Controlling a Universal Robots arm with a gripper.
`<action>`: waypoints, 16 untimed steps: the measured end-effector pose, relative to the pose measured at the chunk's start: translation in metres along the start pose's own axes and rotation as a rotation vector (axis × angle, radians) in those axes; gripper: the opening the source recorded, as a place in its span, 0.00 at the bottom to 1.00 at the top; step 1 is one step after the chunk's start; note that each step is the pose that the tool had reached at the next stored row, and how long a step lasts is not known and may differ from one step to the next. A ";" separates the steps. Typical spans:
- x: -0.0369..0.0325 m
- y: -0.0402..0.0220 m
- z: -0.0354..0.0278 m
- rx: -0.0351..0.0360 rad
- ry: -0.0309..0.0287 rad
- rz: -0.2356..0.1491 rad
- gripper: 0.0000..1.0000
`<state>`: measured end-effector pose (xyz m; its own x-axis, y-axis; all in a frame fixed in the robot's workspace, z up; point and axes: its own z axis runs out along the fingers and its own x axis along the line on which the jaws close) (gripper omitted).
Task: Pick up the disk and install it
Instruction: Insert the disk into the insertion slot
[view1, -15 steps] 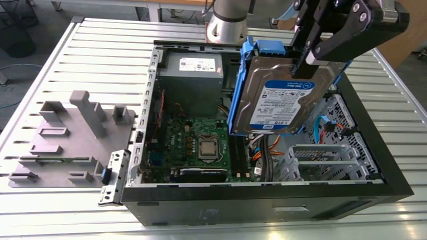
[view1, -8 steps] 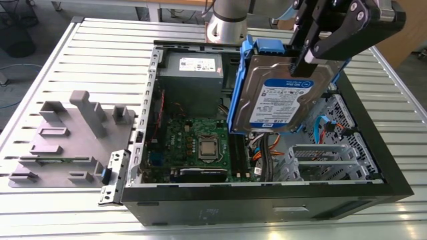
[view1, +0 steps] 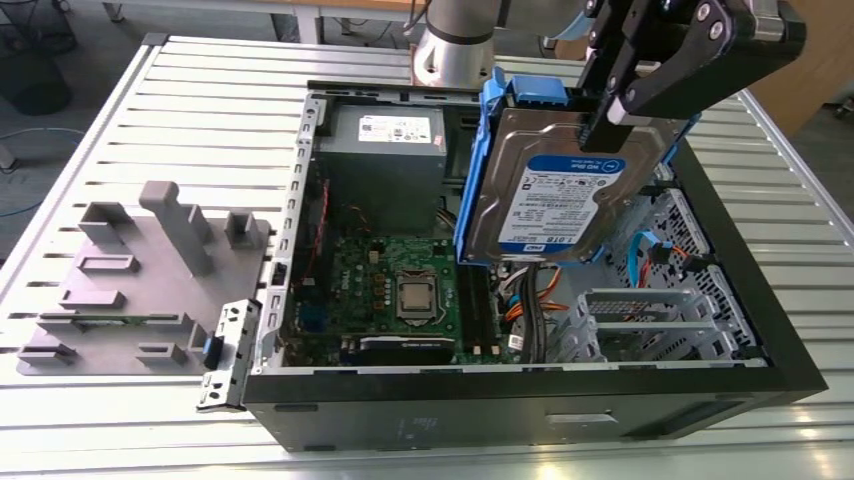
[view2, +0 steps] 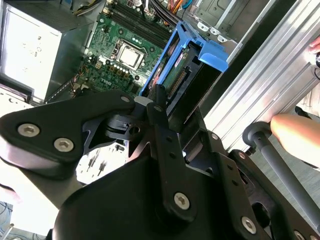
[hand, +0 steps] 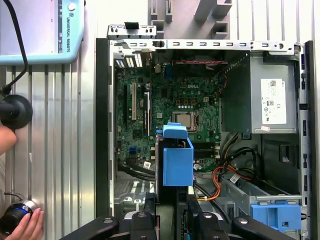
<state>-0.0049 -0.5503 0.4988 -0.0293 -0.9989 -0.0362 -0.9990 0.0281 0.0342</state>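
The gripper, clamping its fingers on the upper end of the disk, is holding it upright in the air over the open computer case, so the pickup is looking done, the installing not yet.

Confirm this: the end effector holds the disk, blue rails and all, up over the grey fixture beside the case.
Wrong in one respect. The end effector holds the disk, blue rails and all, up over the open case, not over the grey fixture, which sits apart at the exterior view's left. The exterior view shows it.
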 end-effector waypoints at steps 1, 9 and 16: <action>0.0000 0.0000 0.0000 0.0000 0.0000 0.000 0.35; -0.0001 -0.0007 0.0000 0.0000 -0.0002 0.000 0.35; -0.0006 -0.0152 -0.0003 -0.0001 0.0000 0.000 0.35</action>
<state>0.0103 -0.5501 0.4986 -0.0294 -0.9989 -0.0362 -0.9990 0.0281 0.0343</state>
